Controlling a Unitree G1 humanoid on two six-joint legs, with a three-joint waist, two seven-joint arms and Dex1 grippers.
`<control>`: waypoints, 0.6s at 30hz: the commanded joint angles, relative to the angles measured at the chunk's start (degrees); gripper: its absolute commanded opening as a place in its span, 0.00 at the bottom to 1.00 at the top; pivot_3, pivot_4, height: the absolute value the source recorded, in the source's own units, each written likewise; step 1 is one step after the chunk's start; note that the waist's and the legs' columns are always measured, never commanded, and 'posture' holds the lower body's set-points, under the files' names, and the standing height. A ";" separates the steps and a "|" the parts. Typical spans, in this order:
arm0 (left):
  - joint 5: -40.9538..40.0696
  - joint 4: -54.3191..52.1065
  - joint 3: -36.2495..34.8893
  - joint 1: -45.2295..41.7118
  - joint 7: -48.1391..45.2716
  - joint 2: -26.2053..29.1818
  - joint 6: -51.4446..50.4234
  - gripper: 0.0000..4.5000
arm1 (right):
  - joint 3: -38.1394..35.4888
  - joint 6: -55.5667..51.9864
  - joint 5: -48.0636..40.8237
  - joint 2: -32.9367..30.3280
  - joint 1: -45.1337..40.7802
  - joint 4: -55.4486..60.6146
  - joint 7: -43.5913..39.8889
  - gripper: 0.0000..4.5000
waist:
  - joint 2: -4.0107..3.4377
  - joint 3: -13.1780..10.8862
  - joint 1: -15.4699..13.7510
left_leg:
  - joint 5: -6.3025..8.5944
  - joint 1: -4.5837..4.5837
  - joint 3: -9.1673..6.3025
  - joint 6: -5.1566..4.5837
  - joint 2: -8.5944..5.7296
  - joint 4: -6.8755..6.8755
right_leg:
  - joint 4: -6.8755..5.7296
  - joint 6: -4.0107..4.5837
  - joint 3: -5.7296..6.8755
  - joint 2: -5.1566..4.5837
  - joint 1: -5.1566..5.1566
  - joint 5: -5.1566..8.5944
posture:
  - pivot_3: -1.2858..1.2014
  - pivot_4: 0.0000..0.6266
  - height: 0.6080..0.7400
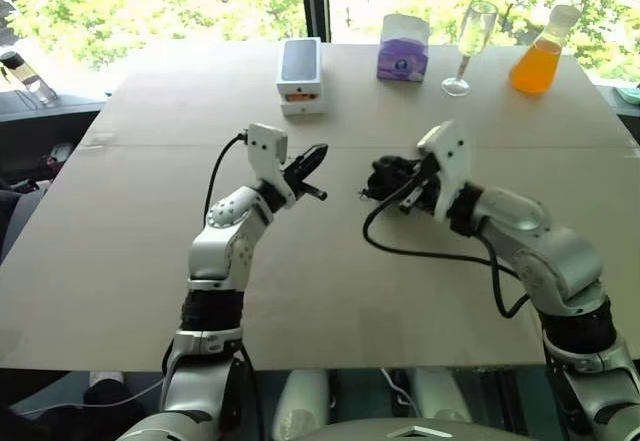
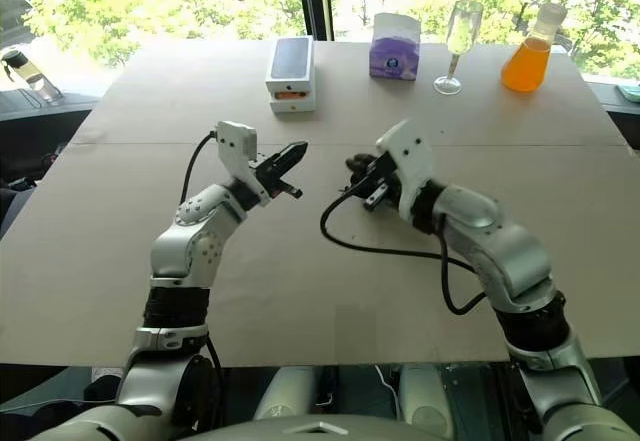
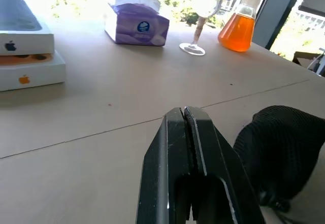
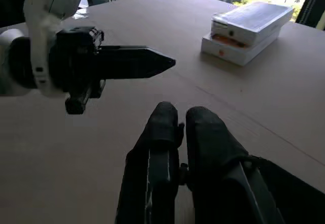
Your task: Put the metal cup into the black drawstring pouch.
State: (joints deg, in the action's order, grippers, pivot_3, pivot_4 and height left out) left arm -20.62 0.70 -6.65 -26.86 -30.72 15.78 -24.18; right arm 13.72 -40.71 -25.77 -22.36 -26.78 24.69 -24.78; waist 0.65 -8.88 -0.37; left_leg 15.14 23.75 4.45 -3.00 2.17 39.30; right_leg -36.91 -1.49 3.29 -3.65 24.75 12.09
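The black drawstring pouch (image 1: 388, 176) hangs at the tips of my right gripper (image 1: 412, 187) over the middle of the table. In the right wrist view its fabric (image 4: 210, 132) lies over one finger and its cord trails beside it. The two fingers stand close together with only a narrow slit between them. My left gripper (image 1: 320, 151) hovers a short way to the left of the pouch, pointing at it, shut with nothing in it (image 3: 184, 113). The pouch (image 3: 284, 153) bulges dark and rounded in the left wrist view. The metal cup is out of view.
At the far side of the table (image 1: 120, 261) stand two stacked white phone boxes (image 1: 300, 73), a purple tissue box (image 1: 403, 46), a tall clear stemmed glass (image 1: 470, 46) and a flask of orange liquid (image 1: 540, 56). My right arm's black cable (image 1: 400, 251) loops over the tabletop.
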 commanded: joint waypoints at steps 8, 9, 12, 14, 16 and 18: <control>-8.42 -15.88 -6.02 12.90 -8.97 11.42 -2.91 0.73 | -16.00 1.11 -4.35 -13.25 14.18 14.60 -8.19 1.00 | 0.04 -0.02 -0.59 | 0.01 0.07 -0.12 0.00 0.00 -0.02 | 0.10 0.01 0.16 -0.13 -0.04 0.01 | 0.52 0.24 0.98; -9.19 -17.98 -7.05 15.08 -9.75 12.82 -3.05 0.79 | -18.95 1.63 -3.34 -15.48 18.26 16.05 -8.60 1.00 | 0.04 -0.02 -0.48 | 0.03 0.05 -0.13 -0.01 0.00 -0.03 | 0.11 0.00 0.18 -0.15 -0.07 0.01 | 0.52 0.24 0.98; -11.74 -23.72 -10.34 21.67 -10.48 15.93 -4.47 1.00 | -26.36 4.61 0.07 -17.63 27.52 17.75 -7.10 1.00 | 0.06 -0.01 -0.35 | 0.03 0.00 -0.11 0.00 0.01 -0.06 | 0.11 0.01 0.16 -0.16 -0.08 0.03 | 0.52 0.24 0.98; -14.36 -26.63 -12.30 25.03 -10.22 17.05 -6.52 1.00 | -29.42 5.93 0.22 -16.91 31.00 18.23 -6.33 1.00 | 0.05 -0.01 -0.23 | 0.03 -0.03 -0.06 0.00 0.05 -0.07 | 0.09 0.01 0.08 -0.10 -0.05 0.04 | 0.52 0.24 0.98; -16.05 -30.01 -15.95 30.35 -9.96 18.08 -7.44 1.00 | -32.08 9.69 1.91 -15.05 37.11 18.71 -6.24 1.00 | 0.05 -0.01 -0.25 | 0.15 -0.09 -0.05 -0.20 0.10 -0.07 | 0.08 0.03 0.06 -0.06 -0.06 0.09 | 0.52 0.24 0.98; -16.66 -31.67 -18.65 33.98 -9.27 18.36 -7.47 1.00 | -33.96 13.12 0.44 -12.02 41.35 18.70 -7.15 1.00 | 0.07 0.02 -0.38 | 0.15 -0.11 -0.08 -0.19 0.11 -0.06 | 0.06 0.01 0.08 -0.06 -0.08 0.27 | 0.52 0.24 0.98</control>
State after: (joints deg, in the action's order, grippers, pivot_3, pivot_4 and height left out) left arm -36.03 -28.28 -22.52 6.85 -40.65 33.54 -31.78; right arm -18.21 -30.82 -24.72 -34.91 14.07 41.56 -31.40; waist 0.72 -8.85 -0.75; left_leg 15.28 23.64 4.34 -3.19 2.29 39.24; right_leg -36.86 -1.49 3.37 -3.70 24.66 12.38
